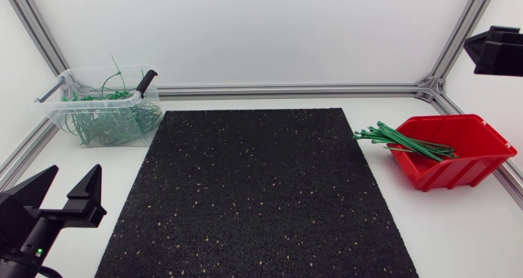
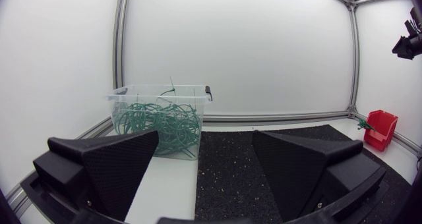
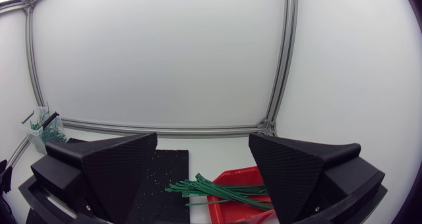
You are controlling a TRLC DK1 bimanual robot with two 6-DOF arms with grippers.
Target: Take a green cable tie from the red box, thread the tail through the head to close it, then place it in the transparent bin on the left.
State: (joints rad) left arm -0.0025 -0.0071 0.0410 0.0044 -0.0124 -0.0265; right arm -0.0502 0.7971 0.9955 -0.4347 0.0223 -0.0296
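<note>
A red box (image 1: 480, 160) stands at the table's right, and a bundle of green cable ties (image 1: 404, 141) sticks out over its left rim. The transparent bin (image 1: 51, 105) at the back left holds a tangle of closed green ties. My left gripper (image 1: 64, 188) is open and empty near the front left corner, well short of the bin (image 2: 158, 88). My right gripper (image 1: 494, 49) hangs high at the right, above and in front of the red box. In the right wrist view it (image 3: 202, 138) is open and empty, with the ties (image 3: 217, 191) and the red box (image 3: 232, 208) below and ahead of it.
A black speckled mat (image 1: 253, 196) covers the middle of the table. Aluminium frame rails (image 1: 286, 90) run along the back and side edges, against white walls. The bin has a black clip (image 1: 145, 82) on its right end.
</note>
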